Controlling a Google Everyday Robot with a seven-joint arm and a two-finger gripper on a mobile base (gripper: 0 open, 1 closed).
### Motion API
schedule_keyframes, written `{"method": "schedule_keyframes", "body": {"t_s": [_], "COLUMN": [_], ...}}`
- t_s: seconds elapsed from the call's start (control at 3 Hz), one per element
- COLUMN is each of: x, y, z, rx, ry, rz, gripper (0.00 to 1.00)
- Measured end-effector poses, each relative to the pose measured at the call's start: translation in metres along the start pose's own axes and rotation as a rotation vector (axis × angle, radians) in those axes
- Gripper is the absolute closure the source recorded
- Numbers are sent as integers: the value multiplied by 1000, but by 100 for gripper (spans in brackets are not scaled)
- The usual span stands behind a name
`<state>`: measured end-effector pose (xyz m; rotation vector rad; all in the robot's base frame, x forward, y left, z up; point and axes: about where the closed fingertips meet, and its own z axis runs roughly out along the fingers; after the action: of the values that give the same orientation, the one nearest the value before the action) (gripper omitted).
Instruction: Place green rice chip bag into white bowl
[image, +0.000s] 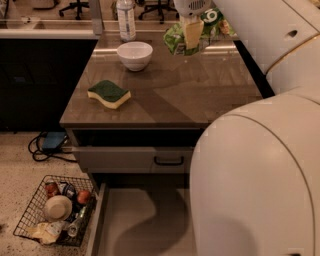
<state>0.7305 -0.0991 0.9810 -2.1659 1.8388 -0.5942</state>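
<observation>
The green rice chip bag (176, 39) is crinkled lime-green foil. It hangs in the air above the back of the table, held by my gripper (191, 35), whose pale fingers are shut on it. The white bowl (134, 55) stands on the table at the back left, to the left of the bag and lower. The bag is apart from the bowl, roughly one bowl-width to its right. My white arm fills the right side of the view and hides the table's right part.
A green-and-yellow sponge (109, 93) lies on the brown table (165, 95). A clear bottle (126, 19) stands behind the bowl. A drawer (145, 220) is pulled open low in front. A wire basket (55, 210) of items sits on the floor at left.
</observation>
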Motion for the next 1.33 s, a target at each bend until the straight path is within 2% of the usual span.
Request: {"method": "schedule_keyframes", "body": {"t_s": [0.33,0.67,1.33], "x": [-7,-28,-63], "y": [-6,-27,-72], "z": [6,26,61], "rx": [9,46,146], "ry": [15,37,10], "rz": [-8,-5,64], "gripper": [100,100,100]}}
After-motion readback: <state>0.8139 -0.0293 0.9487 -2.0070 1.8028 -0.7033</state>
